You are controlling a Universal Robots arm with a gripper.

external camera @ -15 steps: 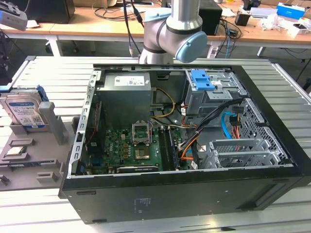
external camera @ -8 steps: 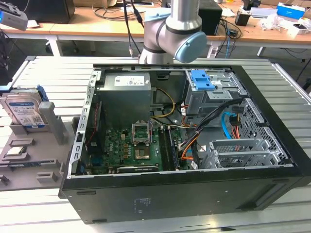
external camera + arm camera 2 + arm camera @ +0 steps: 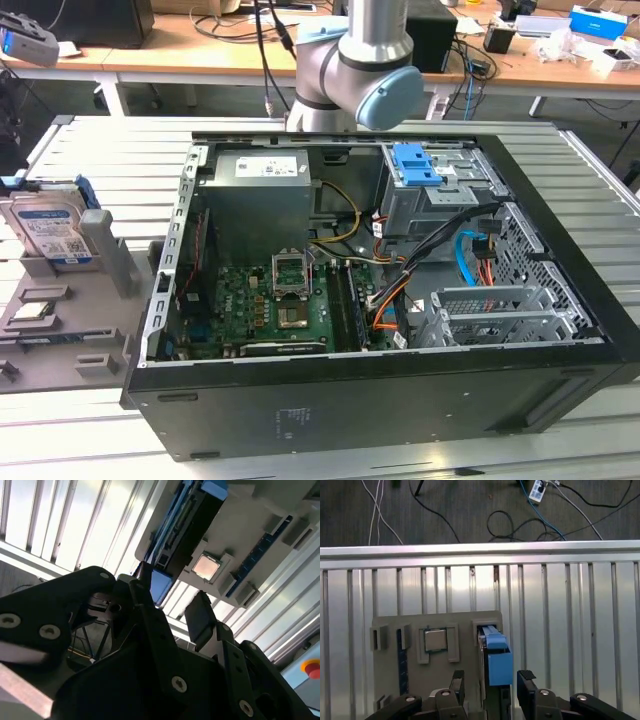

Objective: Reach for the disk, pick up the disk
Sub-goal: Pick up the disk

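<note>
The disk [image 3: 48, 232], silver with a white-and-blue label and a blue frame, stands on edge in a grey holder [image 3: 70, 345] at the exterior view's left. In the first wrist view the disk [image 3: 498, 656] shows edge-on with its blue frame end toward me. My gripper [image 3: 491, 682] is open, one finger on each side of the disk's line, apart from it and touching nothing. The second wrist view has the disk's dark edge [image 3: 186, 527] beyond the open gripper [image 3: 172, 602].
A small square silver chip [image 3: 435, 640] sits in the holder beside the disk. An open black computer case [image 3: 380, 300] with a blue latch piece [image 3: 415, 165] takes the middle of the slatted metal table [image 3: 110, 150]. Cables lie on the floor past the table edge [image 3: 480, 550].
</note>
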